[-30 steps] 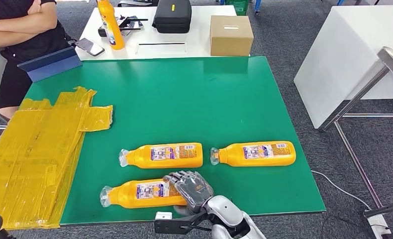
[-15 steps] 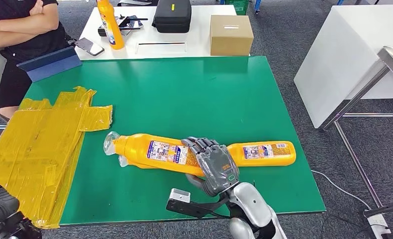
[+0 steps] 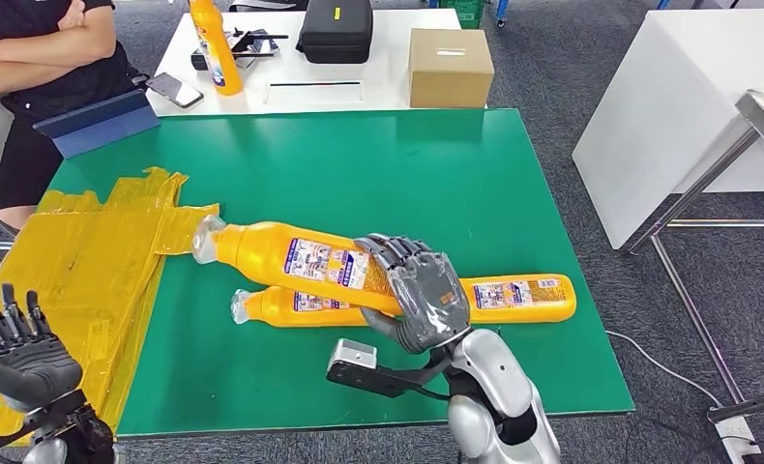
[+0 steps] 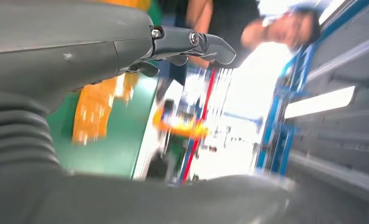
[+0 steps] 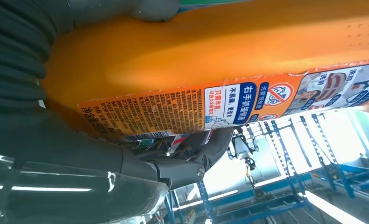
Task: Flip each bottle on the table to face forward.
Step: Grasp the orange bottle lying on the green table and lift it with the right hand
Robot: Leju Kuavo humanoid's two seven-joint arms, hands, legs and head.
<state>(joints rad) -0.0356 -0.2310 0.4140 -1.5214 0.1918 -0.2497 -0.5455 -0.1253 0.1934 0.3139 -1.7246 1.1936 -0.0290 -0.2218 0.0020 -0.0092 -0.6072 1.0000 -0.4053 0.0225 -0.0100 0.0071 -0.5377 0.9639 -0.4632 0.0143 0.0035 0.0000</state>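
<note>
Head view first: right hand (image 3: 419, 295) grips the lifted bottle (image 3: 291, 257) by its base end, cap slanting away to the hand's left above the green table (image 3: 378, 174). Two more bottles lie flat, one (image 3: 291, 307) just under the raised one, another (image 3: 518, 296) right of the hand. Left hand (image 3: 15, 353) hangs off the near corner, fingers spread (holding nothing). Right wrist view: dark fingers (image 5: 192, 154) wrap the orange bottle's printed label (image 5: 229, 105).

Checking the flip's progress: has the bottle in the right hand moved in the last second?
Yes. The held bottle has risen off the green table, past another bottle, its cap toward the yellow sheet.
</note>
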